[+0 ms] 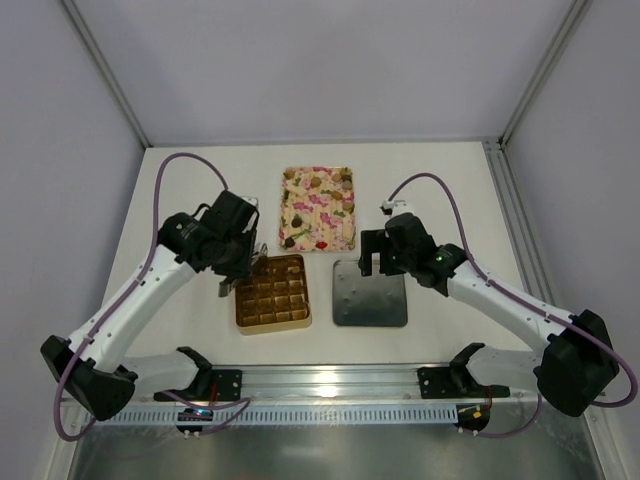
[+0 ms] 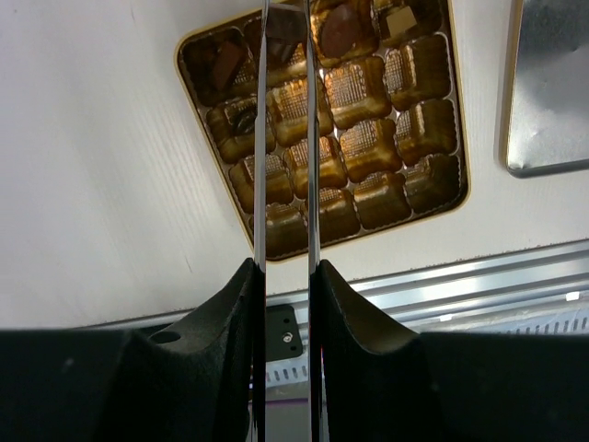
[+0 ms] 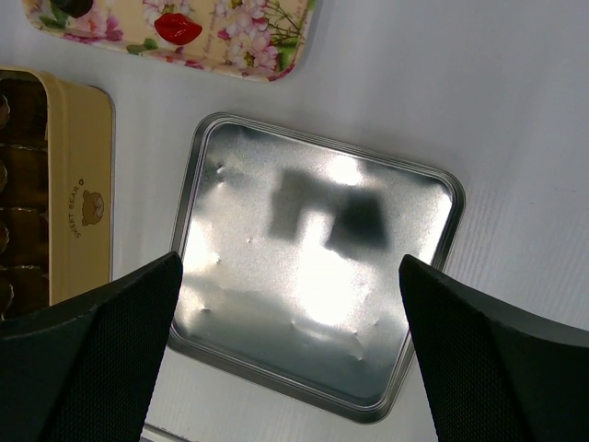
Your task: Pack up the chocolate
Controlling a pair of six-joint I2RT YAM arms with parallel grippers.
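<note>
a few pieces of the chocolate point(image 2: 345, 28) sit in the far row of the gold box point(image 2: 368, 147), which lies just beside the upturned grey lid point(image 1: 370, 293) and near the floral tray point(image 1: 318, 208). the left gripper point(image 2: 286, 18) reaches over that row, its thin blades nearly together with a dark piece between them; i cannot tell if they pinch it. the right gripper point(image 3: 290, 262) hovers above the lid, fingers wide apart.

On your white tabletop point(image 1: 440, 190) lie a gold box point(image 1: 273, 326), a floral tray point(image 1: 352, 210) behind it, and a metal lid point(image 1: 370, 293) alongside.
</note>
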